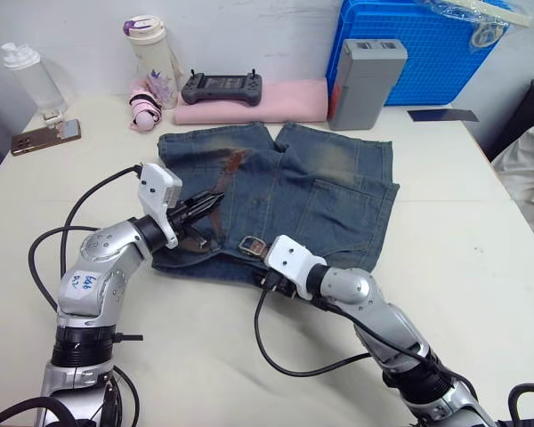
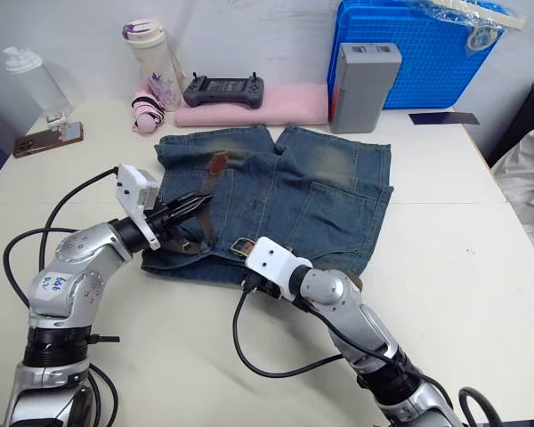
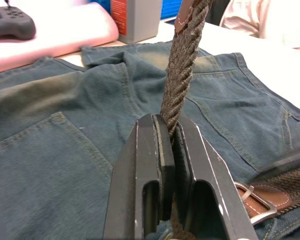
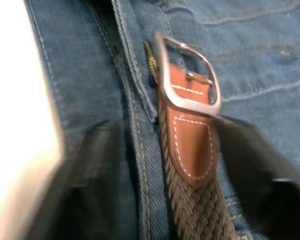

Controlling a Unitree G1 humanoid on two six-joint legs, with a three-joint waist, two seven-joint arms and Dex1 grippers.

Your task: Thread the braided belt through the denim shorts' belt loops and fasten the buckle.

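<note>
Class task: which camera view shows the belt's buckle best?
The right wrist view: the buckle lies close up between the open right hand's fingers, frame and prong distinct. Both eye views show it small; the left wrist view catches only part of it.

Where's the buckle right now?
The buckle lies flat on the shorts at the waistband, between the open right tool's fingers.

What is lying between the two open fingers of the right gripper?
In the right wrist view, the right gripper straddles the braided belt, its tan leather tab and the silver buckle, resting on the denim shorts.
</note>
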